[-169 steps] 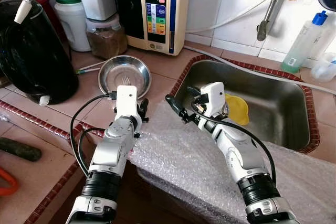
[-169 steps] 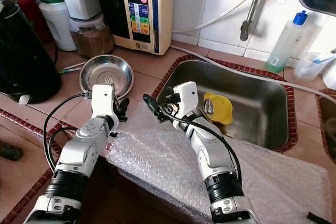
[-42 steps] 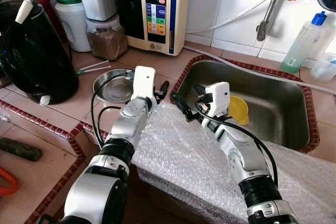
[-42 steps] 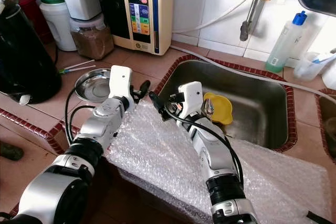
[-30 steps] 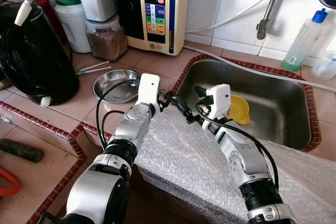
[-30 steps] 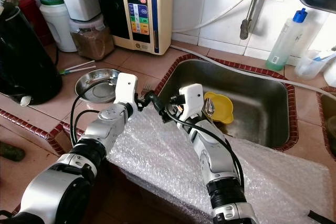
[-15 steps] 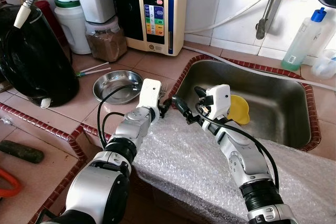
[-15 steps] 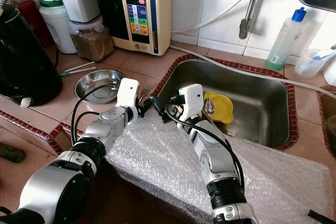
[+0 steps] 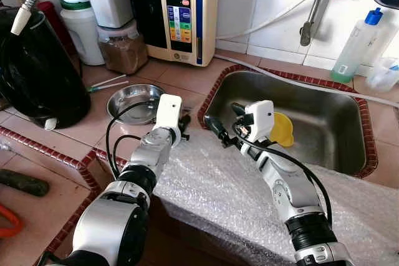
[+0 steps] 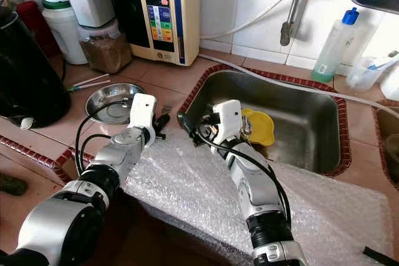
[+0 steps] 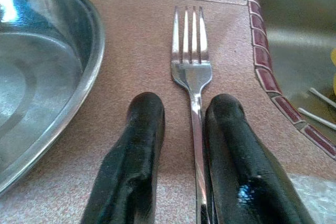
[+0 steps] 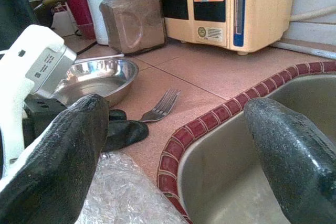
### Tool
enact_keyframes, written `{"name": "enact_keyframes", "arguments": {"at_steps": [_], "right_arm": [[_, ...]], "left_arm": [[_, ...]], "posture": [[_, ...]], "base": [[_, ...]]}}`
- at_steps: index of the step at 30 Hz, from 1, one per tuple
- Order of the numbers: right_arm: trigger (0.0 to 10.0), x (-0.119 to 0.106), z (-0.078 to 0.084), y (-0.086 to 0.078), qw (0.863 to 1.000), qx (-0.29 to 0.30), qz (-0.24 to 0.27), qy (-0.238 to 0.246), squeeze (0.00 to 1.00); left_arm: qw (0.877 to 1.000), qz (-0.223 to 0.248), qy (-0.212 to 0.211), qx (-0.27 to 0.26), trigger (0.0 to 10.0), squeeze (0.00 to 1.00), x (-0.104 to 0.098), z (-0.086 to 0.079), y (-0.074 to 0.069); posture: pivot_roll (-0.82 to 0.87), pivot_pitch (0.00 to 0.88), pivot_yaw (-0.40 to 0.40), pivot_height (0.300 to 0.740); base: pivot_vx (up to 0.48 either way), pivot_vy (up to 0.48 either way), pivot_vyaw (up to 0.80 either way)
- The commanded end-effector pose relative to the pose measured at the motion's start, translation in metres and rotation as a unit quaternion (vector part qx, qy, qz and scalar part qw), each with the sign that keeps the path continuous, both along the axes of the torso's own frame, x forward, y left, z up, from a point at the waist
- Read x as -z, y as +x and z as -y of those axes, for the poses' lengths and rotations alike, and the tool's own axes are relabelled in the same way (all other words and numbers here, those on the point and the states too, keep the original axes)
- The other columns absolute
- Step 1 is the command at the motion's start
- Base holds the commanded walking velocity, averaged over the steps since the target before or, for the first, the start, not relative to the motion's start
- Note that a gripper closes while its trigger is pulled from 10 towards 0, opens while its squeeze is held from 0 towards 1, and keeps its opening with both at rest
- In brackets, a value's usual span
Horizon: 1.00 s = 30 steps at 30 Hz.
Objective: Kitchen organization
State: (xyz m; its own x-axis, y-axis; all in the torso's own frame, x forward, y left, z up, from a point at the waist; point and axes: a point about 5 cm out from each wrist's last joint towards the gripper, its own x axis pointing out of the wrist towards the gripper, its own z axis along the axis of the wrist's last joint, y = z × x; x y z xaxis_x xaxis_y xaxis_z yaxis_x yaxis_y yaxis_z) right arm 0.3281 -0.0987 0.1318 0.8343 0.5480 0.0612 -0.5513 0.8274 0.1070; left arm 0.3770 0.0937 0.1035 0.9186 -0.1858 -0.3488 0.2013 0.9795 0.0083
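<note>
Lying flat on the counter is a fork (image 11: 192, 72), between the steel bowl (image 9: 135, 96) and the red rim of the sink (image 9: 299, 88). Its long line runs straight away from the left gripper (image 11: 181, 145), and its prongs point off toward the back wall, at about 12 o'clock from the gripper.

The left wrist view shows the fork up close: the thin handle sits in the gap between the two black fingers (image 11: 131, 161), right against one finger, with the prongs poking out past the tips. The fingers are only a little apart, and I cannot tell if they are squeezing the handle or just sitting around it. The bowl's edge is just beside the other finger.

From the head views the fork is mostly hidden behind the left gripper's white block.

The right gripper (image 9: 218, 130) hangs over the near left corner of the sink with its fingers spread wide, holding nothing. A yellow thing (image 9: 283, 130) lies in the sink behind it. Bubble wrap (image 9: 237, 197) covers the counter's front edge.
</note>
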Motion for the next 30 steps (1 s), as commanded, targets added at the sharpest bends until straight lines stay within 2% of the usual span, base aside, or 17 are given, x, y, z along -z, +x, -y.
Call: {"name": "enact_keyframes", "arguments": {"at_steps": [1,13,17,18,30], "right_arm": [[10.0,-0.004,-0.001,0.000,1.000,-0.003,0.006,-0.003,0.79],[10.0,-0.004,-0.002,0.001,1.000,-0.005,0.006,-0.004,0.79],[10.0,-0.004,-0.002,0.002,1.000,-0.004,0.008,-0.005,0.79],[10.0,-0.004,-0.002,0.002,1.000,-0.003,0.008,-0.005,0.79],[10.0,-0.006,-0.002,0.004,1.000,0.002,0.012,-0.006,0.79]], "left_arm": [[0.999,-0.034,0.005,-0.031,0.0,0.00,0.017,-0.015,-0.006],[0.998,-0.015,0.005,-0.054,0.0,0.00,0.016,-0.020,-0.006],[0.998,0.018,0.000,-0.068,0.0,0.00,0.010,-0.023,-0.004],[0.997,0.040,0.003,-0.068,0.0,0.00,0.006,-0.022,-0.004],[0.989,0.110,-0.029,-0.090,0.0,0.00,-0.006,-0.021,-0.003]], "posture": [[-0.01,0.000,0.067,0.740],[0.00,0.000,0.064,0.740],[0.00,0.000,0.063,0.740],[0.00,0.000,0.063,0.740],[0.00,0.000,0.057,0.740]], "base": [[0.000,0.000,0.00],[0.000,0.000,0.00],[0.000,0.000,0.00],[0.000,0.000,0.00],[0.000,0.000,0.00]]}}
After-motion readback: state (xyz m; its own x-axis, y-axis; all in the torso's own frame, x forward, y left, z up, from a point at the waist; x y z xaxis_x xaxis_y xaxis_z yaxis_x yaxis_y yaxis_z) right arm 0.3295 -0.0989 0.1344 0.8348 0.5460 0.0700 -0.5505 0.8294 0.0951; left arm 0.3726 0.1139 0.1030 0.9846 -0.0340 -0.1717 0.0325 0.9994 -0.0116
